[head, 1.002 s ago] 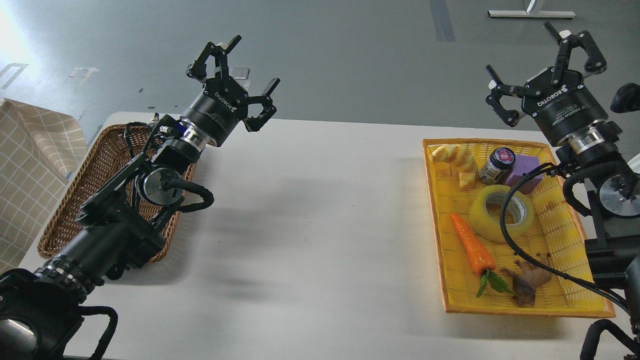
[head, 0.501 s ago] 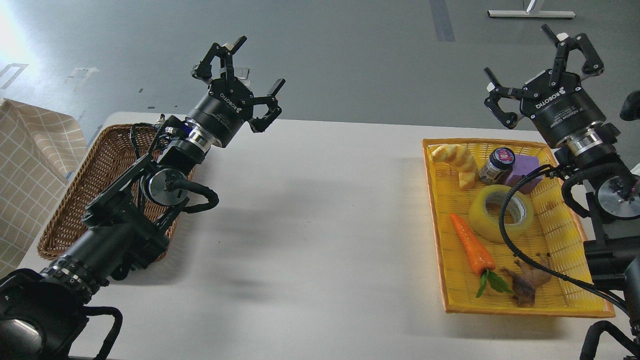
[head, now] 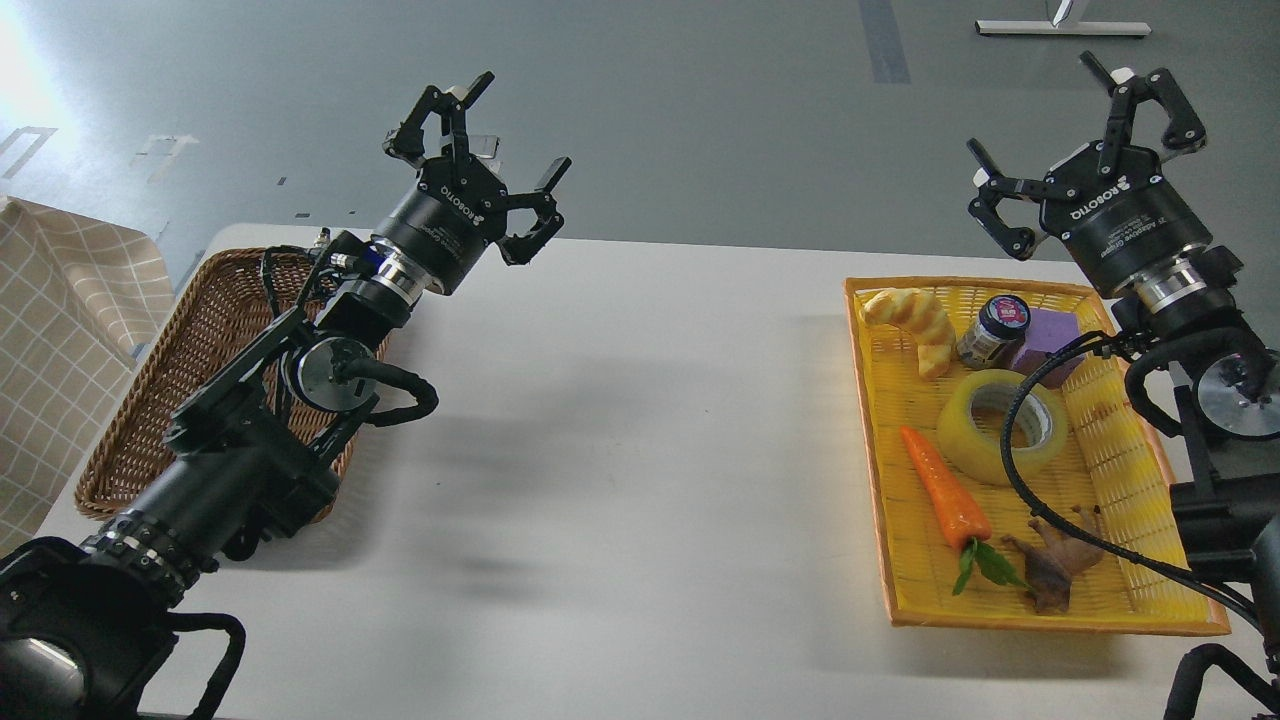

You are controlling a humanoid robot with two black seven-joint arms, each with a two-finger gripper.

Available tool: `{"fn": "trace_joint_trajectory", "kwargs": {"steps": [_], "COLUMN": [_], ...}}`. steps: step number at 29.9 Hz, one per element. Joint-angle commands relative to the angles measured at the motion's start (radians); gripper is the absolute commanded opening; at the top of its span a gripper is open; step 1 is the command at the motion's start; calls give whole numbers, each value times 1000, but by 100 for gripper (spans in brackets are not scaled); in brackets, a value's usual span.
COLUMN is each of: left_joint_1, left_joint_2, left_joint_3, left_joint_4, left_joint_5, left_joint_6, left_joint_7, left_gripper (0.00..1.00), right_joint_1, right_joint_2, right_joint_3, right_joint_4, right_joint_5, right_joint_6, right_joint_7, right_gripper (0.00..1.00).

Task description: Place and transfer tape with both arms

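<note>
The tape [head: 1001, 426] lies flat in the middle of a yellow tray [head: 1110, 590]. It is a fat yellow roll with a pale ring inside. Nothing holds it. A black cable [head: 1010, 440] from the right arm hangs across the front of the roll.

Other things share the tray. A toy carrot [head: 944, 496] lies just left of the tape, its green leaves pointing to the near edge. A small brown toy animal [head: 1055, 570] lies near the front. Behind the tape stand a little jar [head: 994, 332] with a dark lid, a purple block [head: 1047, 340] and a yellow bread toy [head: 915, 322].

The tray sits on the right side of a wide white surface [head: 640, 450]. On the far left side lies a brown woven basket [head: 190, 380], well apart from the tray. The middle of the surface shows only soft shadows.

The right gripper [head: 1085, 135] is up in the air behind the tray, and its jaws are spread wide around nothing. The left gripper [head: 480, 165] is up in the air to the right of the basket, and its jaws are wide too, holding nothing.

Past the surface is a grey floor [head: 700, 120] with a dark stripe. A checked cloth [head: 60, 330] hangs at the left edge. A white metal foot [head: 1060, 28] shows at the top right.
</note>
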Motion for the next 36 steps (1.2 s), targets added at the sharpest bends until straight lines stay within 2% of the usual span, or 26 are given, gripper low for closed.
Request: {"fn": "trace_joint_trajectory", "kwargs": {"steps": [1,8,19,28,36], "left_joint_1": [0,0,0,0,0], "left_joint_2": [0,0,0,-2,0], "left_joint_3": [0,0,3,5,6], "left_joint_4": [0,0,0,-2,-6], "left_joint_5": [0,1,3,5,5], "left_joint_6": [0,0,0,0,0], "left_joint_7": [0,0,0,0,0], "left_gripper": [100,100,100,100,100], "right_joint_1": [1,-3,9,24,18], "right_joint_2": [-27,-113,-318,-384,-493], "right_joint_3": [-1,-49,-167,-168,-178], "right_joint_4": [0,3,21,113,173], "right_joint_5": [-4,-32,-65,-303,-506], "right_joint_6": [0,0,0,0,0], "right_joint_7": [0,0,5,8,8], "right_gripper": [100,100,100,100,100]}}
